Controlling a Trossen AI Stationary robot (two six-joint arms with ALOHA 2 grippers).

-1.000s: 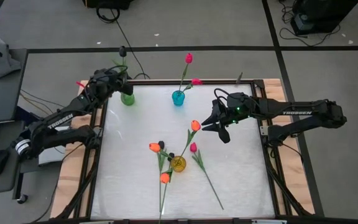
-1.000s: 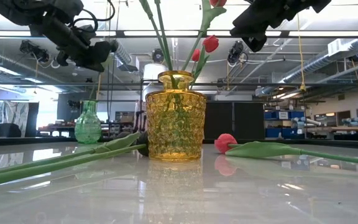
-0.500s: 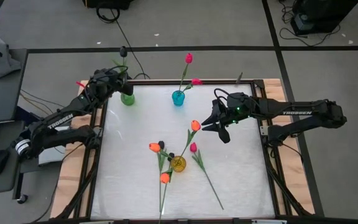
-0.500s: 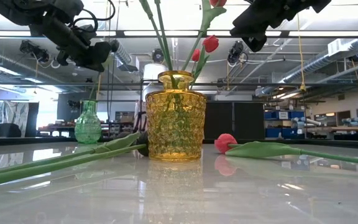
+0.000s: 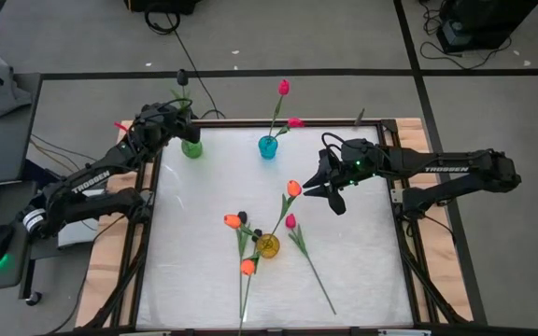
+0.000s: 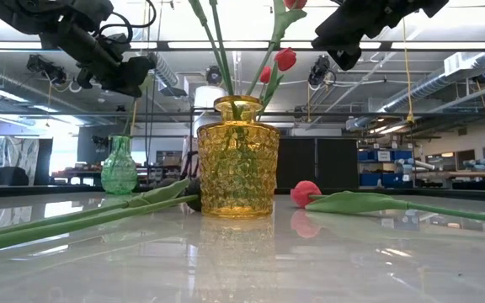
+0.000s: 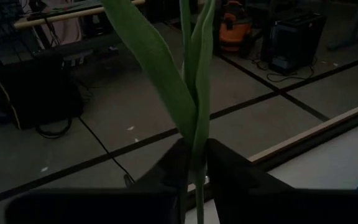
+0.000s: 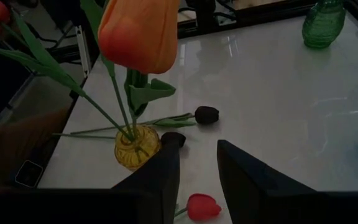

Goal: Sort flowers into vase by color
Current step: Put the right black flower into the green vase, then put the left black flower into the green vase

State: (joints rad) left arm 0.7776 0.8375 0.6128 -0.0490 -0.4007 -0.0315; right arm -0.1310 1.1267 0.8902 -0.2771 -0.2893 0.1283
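Figure. My left claw (image 5: pixel 177 121) sits over the green vase (image 5: pixel 191 147) at the counter's far left corner, its fingers (image 7: pixel 166 177) standing close on either side of a green stem (image 7: pixel 197 124). I cannot tell whether they clamp it or have let go. I keep the stem upright there so that it can drop straight through the narrow neck; its bud is out of the wrist view, though a dark bud (image 5: pixel 183 76) shows beyond the claw from above.

My right claw (image 5: pixel 318 189) hovers above the counter (image 5: pixel 362 271) with its fingers apart, holding nothing, beside an orange tulip (image 5: pixel 293 188) that rises from the yellow vase (image 5: pixel 268 245). I judge it parked there to take the next flower.

The blue vase (image 5: pixel 267 147) holds pink-red tulips. One pink-red tulip (image 5: pixel 290 221) and two black buds (image 8: pixel 206 114) lie loose beside the yellow vase, not yet sorted.
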